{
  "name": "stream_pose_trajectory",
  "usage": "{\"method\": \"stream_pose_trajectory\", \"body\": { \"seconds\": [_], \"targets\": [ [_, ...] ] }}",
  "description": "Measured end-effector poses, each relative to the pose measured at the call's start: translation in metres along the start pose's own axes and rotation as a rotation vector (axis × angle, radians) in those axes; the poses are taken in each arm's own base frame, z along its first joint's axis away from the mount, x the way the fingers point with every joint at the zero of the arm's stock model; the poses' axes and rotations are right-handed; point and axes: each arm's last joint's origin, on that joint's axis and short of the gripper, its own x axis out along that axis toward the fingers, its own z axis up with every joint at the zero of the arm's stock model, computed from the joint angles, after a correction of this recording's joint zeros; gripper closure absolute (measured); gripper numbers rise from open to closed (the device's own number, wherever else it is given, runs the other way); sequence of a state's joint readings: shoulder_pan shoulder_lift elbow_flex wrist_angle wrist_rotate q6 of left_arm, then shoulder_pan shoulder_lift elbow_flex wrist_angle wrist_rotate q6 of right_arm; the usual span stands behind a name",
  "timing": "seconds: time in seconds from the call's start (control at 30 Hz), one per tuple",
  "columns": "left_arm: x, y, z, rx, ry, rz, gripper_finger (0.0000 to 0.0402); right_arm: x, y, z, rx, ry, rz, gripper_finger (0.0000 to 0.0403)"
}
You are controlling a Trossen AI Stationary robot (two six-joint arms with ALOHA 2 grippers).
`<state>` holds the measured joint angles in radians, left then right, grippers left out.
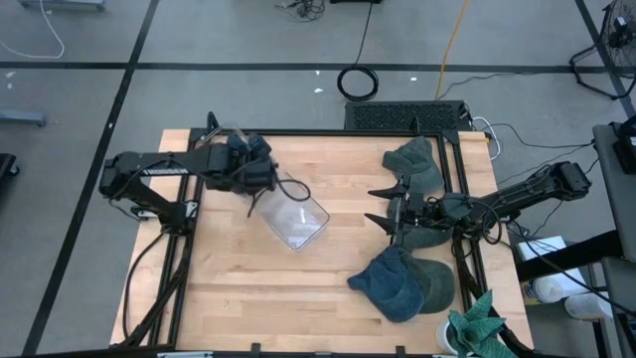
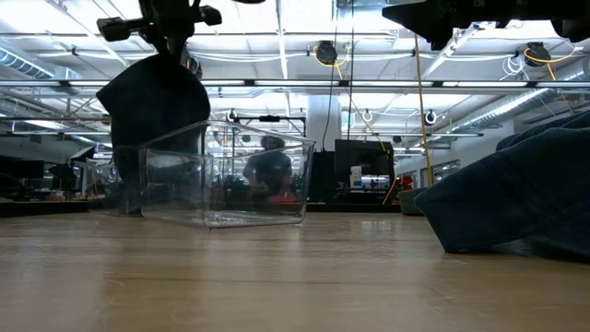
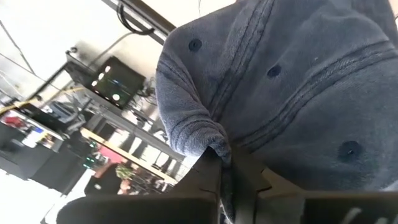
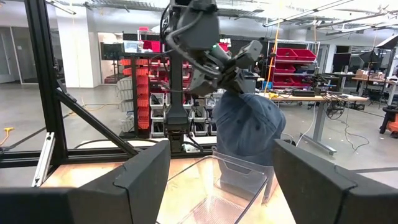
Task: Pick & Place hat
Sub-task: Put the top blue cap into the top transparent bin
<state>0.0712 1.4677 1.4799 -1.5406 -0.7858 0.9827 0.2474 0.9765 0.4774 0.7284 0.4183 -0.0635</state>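
Note:
A dark blue hat (image 2: pixel 157 101) hangs from my left gripper (image 1: pixel 256 169) and fills the left wrist view (image 3: pixel 292 81). It hangs at the left end of a clear plastic container (image 1: pixel 295 219), which rests on its base on the table. The right wrist view shows the hat (image 4: pixel 249 124) reaching below the container's (image 4: pixel 236 180) far rim. My right gripper (image 1: pixel 382 205) is open and level above the table, right of the container, pointing at it. Its fingers frame the right wrist view (image 4: pixel 221 186). My left gripper (image 3: pixel 227 165) pinches a bunched fold of the hat's crown cloth (image 3: pixel 208 140) between its two fingers. It comes from above. The hat hangs below the fingers, lifted clear of the table (image 2: pixel 157 101).
Other hats lie on the table's right side: a green one (image 1: pixel 417 164) at the far right, a blue one (image 1: pixel 393 283) and a green one (image 1: pixel 435 280) near the front. Green patterned cloth (image 1: pixel 482 328) sits at the near right corner. Bare wood (image 1: pixel 248 288) lies in front of the container.

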Motion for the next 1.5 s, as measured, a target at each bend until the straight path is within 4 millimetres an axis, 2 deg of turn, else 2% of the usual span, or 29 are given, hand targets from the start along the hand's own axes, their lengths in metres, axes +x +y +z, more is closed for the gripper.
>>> {"method": "stream_pose_trajectory", "body": {
  "seconds": [0.53,0.73,0.9,1.1,1.3,1.5],
  "targets": [
    [0.039,0.018,-0.035,-0.137,0.067,-0.089,0.0394,0.000,0.000,0.000,0.000,0.000,0.000,0.0138],
    [0.060,0.018,-0.037,-0.175,0.051,-0.121,0.0383,0.000,0.000,0.000,0.000,0.001,0.000,0.0138],
    [0.070,0.016,-0.032,-0.306,0.143,-0.076,0.0380,0.000,0.000,0.000,-0.001,0.002,0.000,0.0138],
    [0.069,0.016,-0.034,-0.494,0.223,-0.023,0.0328,0.000,0.000,-0.001,-0.002,0.005,0.000,0.0138],
    [0.069,0.016,-0.036,-0.552,0.254,0.000,0.0257,0.000,0.000,-0.001,0.004,0.006,0.001,0.0138],
    [0.070,0.016,-0.042,-0.589,0.360,0.060,0.0206,0.000,0.000,-0.001,0.007,0.007,0.001,0.0138]
  ]
}}
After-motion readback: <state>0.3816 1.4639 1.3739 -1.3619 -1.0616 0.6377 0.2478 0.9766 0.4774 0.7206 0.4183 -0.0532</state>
